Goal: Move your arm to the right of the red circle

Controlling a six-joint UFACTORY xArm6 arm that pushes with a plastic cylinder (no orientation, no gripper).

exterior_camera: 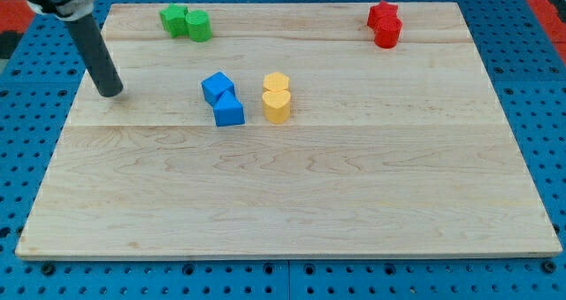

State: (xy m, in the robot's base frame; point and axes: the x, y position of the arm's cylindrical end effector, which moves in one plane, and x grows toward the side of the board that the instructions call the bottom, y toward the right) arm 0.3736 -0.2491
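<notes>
While my tip [110, 93] sits far left, blue blocks [223, 98] and yellow blocks [277, 96] intervene.

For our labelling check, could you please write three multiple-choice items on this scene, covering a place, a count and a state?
1. Where is my tip?
A. the view's left, far from the red pair
B. right of the red cylinder
C. between the blue blocks

2. How many blocks lie on the board?
A. six
B. eight
C. ten

3. How do the two yellow blocks stand?
A. far apart
B. touching
C. stacked on blue

Answers: 1 A, the tip is left of the blue blocks, while the red cylinder and red star sit top right. 2 B, four pairs including the green blocks. 3 B, the yellow blocks abut.
</notes>
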